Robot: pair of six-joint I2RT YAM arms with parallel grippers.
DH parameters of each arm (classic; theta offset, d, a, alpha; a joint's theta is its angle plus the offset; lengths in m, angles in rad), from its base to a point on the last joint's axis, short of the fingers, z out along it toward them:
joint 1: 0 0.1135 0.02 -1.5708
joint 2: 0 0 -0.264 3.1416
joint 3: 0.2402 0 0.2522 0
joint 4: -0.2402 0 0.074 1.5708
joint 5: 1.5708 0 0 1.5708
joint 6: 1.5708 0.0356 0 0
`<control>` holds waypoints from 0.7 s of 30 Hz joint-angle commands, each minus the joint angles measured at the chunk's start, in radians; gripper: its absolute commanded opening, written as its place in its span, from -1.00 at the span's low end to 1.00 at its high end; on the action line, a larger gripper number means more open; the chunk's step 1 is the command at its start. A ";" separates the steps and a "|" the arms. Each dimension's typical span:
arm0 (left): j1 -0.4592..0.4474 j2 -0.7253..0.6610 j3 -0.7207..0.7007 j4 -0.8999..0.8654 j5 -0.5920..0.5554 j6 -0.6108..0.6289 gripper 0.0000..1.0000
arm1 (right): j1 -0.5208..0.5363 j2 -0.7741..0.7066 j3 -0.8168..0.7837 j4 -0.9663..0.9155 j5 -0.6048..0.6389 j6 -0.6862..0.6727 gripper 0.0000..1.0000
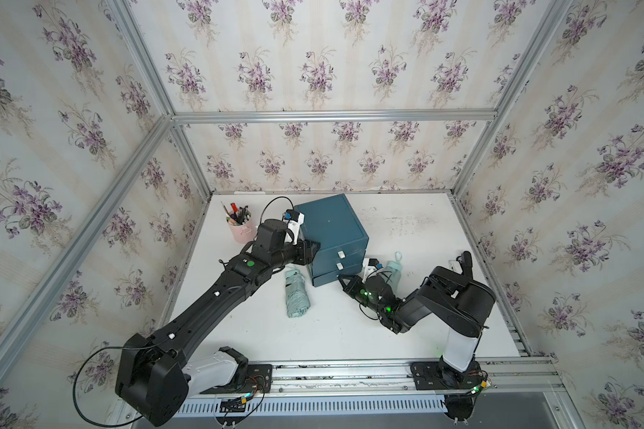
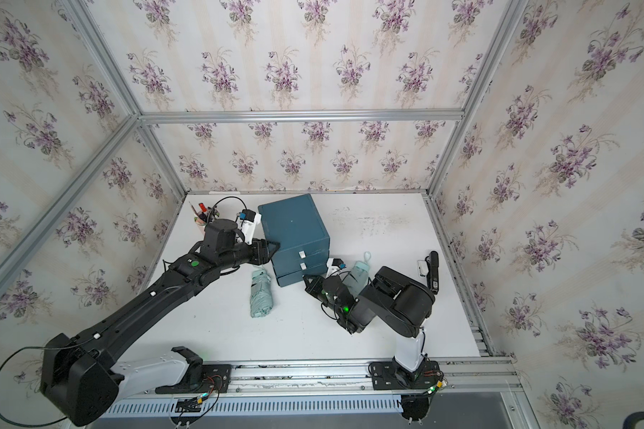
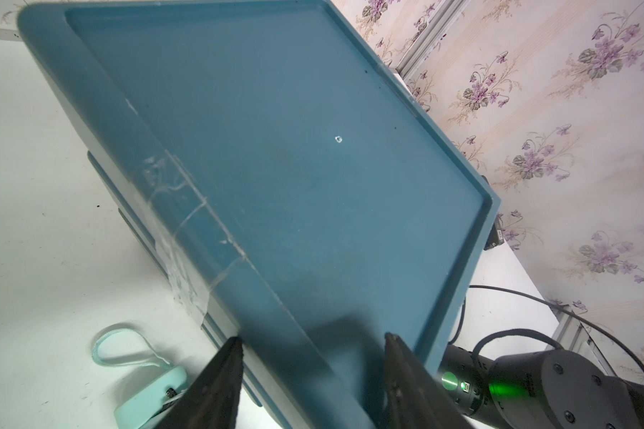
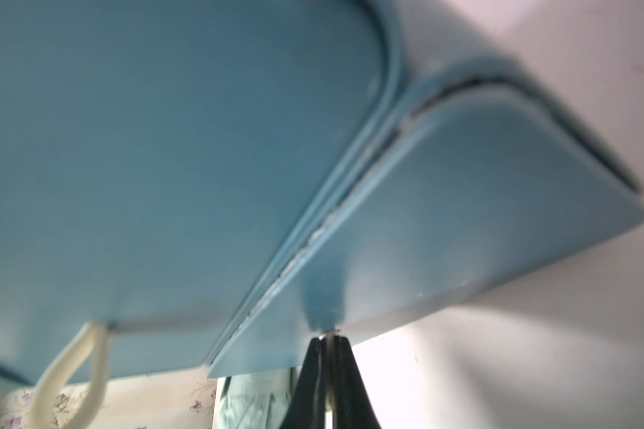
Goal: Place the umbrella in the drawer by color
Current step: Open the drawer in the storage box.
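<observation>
Jaws of our right gripper are pressed together on the thin white pull tab of the lowest drawer, which looks closed or nearly so. Our left gripper has its jaws apart, astride the upper front corner of the drawer cabinet. Whether they press on it we cannot tell, but we judge that this arm is there to steady the cabinet. So the step in hand is the opening of the drawer. The next move calls for a straight pull along the worktop, away from the cabinet front, without letting the tab slip. The umbrella, folded and mint green, lies flat on the worktop just beside the cabinet's front corner, held by neither gripper.
</observation>
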 commanded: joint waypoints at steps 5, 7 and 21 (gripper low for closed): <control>-0.047 0.032 0.000 -0.253 -0.030 0.067 0.17 | 0.147 -0.143 -0.030 -0.141 0.102 -0.081 -1.00; -0.050 0.040 -0.009 -0.233 -0.012 0.060 0.17 | 0.193 -0.187 -0.039 -0.191 0.154 -0.088 -1.00; -0.051 0.018 -0.084 -0.200 -0.077 -0.094 0.13 | 0.395 -0.405 -0.060 -0.613 0.424 0.037 -1.00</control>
